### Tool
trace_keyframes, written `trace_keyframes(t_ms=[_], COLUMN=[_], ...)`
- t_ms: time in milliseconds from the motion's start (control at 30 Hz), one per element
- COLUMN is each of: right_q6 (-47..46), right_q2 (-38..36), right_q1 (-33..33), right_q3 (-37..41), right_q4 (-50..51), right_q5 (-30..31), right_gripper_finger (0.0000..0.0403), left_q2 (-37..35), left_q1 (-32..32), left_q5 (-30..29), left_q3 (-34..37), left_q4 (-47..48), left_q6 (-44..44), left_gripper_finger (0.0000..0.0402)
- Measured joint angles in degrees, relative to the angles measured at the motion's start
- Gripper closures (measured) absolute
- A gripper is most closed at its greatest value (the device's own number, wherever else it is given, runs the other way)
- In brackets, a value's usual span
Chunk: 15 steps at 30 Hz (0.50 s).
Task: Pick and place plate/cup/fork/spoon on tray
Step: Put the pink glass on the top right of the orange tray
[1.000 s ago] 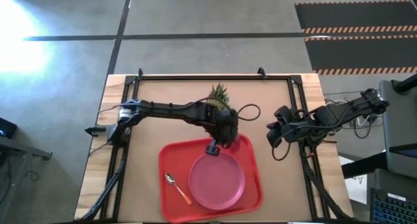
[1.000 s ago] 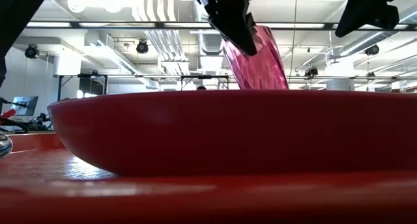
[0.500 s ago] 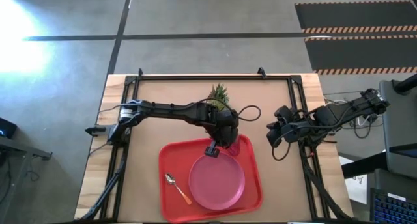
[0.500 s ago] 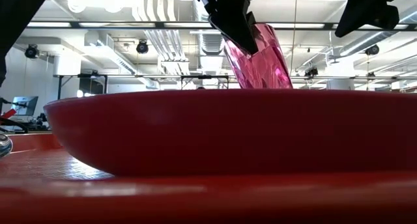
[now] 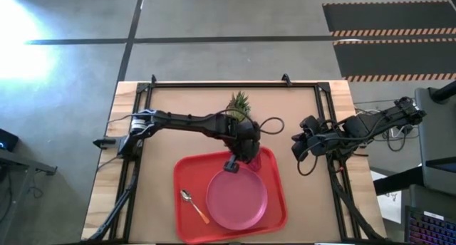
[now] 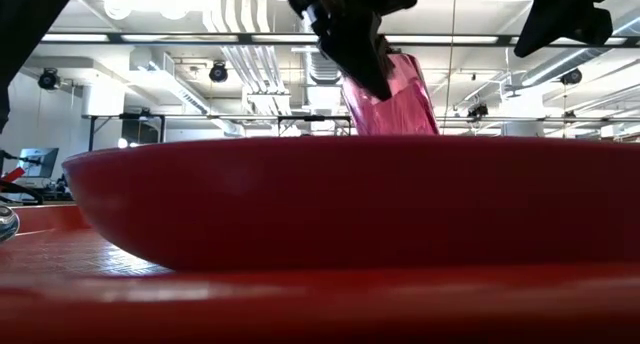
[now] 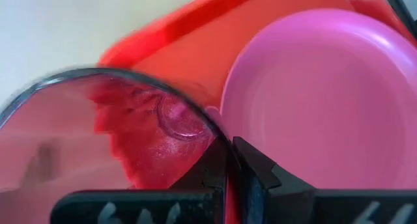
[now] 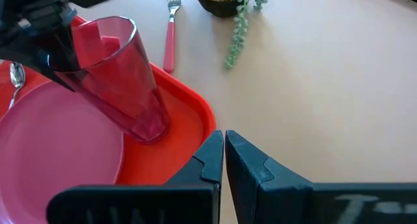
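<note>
The translucent red-pink cup [image 8: 124,81] hangs tilted over the far right corner of the red tray [image 5: 189,167], held by my left gripper [image 7: 238,165], which is shut on it. Its base [image 8: 148,127] is at the tray floor; I cannot tell whether it touches. The pink plate [image 5: 236,199] and the orange-handled spoon [image 5: 194,204] lie on the tray. The pink-handled fork [image 8: 171,38] lies on the table beyond the tray. My right gripper [image 8: 223,152] is shut and empty above the table, right of the tray. My left gripper pinches the cup's wall at the rim [image 7: 218,136], one finger inside the cup and one outside. The fingers come from above, slanting down. The cup hangs below them, tilted, its base low over the tray's far right corner.
A small potted green plant [image 5: 240,102] stands on the table just beyond the tray, trailing a stem [image 8: 238,28] toward the fork. A black frame [image 5: 214,83] edges the table. Bare tabletop lies right of the tray, under my right arm.
My left gripper has gone down a little with the cup toward the tray's far right corner. The cup now sits lower and leans less than half a second ago.
</note>
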<state>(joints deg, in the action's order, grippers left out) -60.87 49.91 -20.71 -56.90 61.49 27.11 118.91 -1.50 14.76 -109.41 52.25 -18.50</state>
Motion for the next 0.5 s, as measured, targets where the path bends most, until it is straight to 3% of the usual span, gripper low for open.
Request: trace_keyframes(t_ms=[500], right_q6=[0.9], right_q2=[0.0], right_q1=[0.0], right_q3=[0.0], right_q4=[0.0], right_q5=[0.0], right_gripper_finger=[0.0394], left_q2=[0.1], left_q1=[-0.3], left_q5=[-4.3], left_q3=[-1.0], left_q4=[1.2], left_q6=[-1.3], left_gripper_finger=[0.0401])
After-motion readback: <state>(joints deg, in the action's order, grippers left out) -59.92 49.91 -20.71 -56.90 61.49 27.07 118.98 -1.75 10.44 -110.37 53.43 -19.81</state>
